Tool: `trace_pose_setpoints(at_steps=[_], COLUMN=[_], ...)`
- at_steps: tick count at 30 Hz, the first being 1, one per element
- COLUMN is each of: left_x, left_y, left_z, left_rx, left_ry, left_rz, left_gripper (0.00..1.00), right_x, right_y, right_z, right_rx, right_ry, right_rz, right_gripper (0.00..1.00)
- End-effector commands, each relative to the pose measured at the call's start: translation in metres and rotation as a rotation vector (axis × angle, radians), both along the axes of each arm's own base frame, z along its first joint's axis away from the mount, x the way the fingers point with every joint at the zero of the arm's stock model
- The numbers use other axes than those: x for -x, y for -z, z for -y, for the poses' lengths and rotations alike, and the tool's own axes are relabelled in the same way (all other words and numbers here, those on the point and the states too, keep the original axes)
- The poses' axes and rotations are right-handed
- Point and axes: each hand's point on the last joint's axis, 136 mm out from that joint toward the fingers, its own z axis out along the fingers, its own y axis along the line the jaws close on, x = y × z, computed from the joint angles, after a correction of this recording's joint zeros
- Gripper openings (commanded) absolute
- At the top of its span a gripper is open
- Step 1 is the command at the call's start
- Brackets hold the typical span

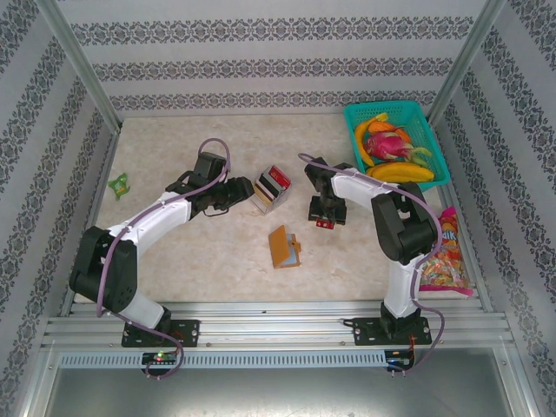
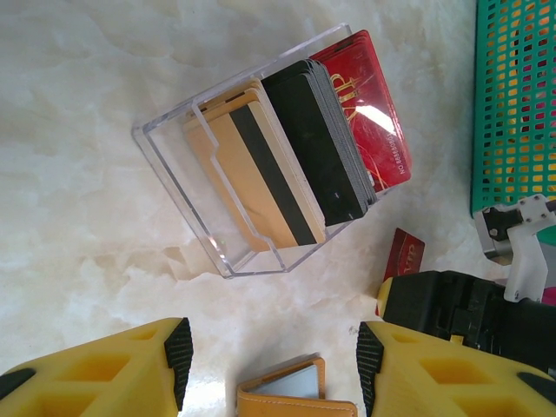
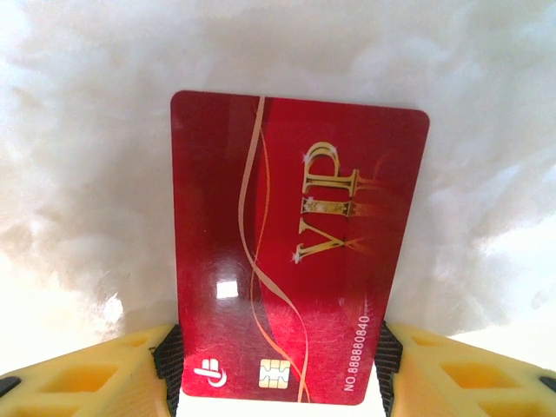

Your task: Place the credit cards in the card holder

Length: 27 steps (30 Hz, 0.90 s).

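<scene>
Right gripper here: I'm pinching a glossy red VIP card by its long edges, with the black rubbery pads snug on both sides. That's roughly mid-table, a bit toward the right edge, over the pale marble-look table.

My left gripper is open, with nothing between the chunky yellow fingers. It points at the clear box and sits just beside it. The box is hard see-through plastic, standing upright. The other cards lean inside it: tan ones with a black stripe, a black stack, and another red one.

The card holder lies closer to the front edge, between my two grippers and apart from both. It's orange-tan and looks like leather, and there's bare table around it.

The tight spots are the teal mesh basket in the back right corner and a crinkly snack bag along the right edge.
</scene>
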Motion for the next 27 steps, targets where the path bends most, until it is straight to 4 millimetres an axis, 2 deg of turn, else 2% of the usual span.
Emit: trace_pose_setpoints(at_steps=[1, 10, 13, 20, 24, 27], left_x=[-0.003, -0.005, -0.007, -0.019, -0.024, -0.028], left_y=[-0.009, -0.016, -0.021, -0.045, -0.048, -0.046], left_z=[-0.004, 0.000, 0.007, 0.042, 0.068, 0.078], left_rx=[-0.004, 0.019, 0.048, 0.167, 0.235, 0.297], left_ry=[0.007, 0.017, 0.038, 0.168, 0.261, 0.263], left_rz=[0.011, 0.022, 0.031, 0.027, -0.020, -0.054], left_gripper=[0.56, 0.56, 0.56, 0.58, 0.58, 0.57], right_x=[0.005, 0.011, 0.014, 0.020, 0.027, 0.031], right_y=[-0.015, -0.027, -0.033, -0.056, -0.074, -0.087], right_z=[-0.005, -0.009, -0.018, -0.042, -0.052, -0.057], right_rx=[0.008, -0.008, -0.047, -0.119, -0.154, -0.188], right_ry=[-0.052, -0.089, -0.118, -0.220, -0.259, -0.269], right_rz=[0.011, 0.030, 0.046, 0.107, 0.147, 0.186], right_gripper=[0.61, 0.62, 0.62, 0.62, 0.62, 0.62])
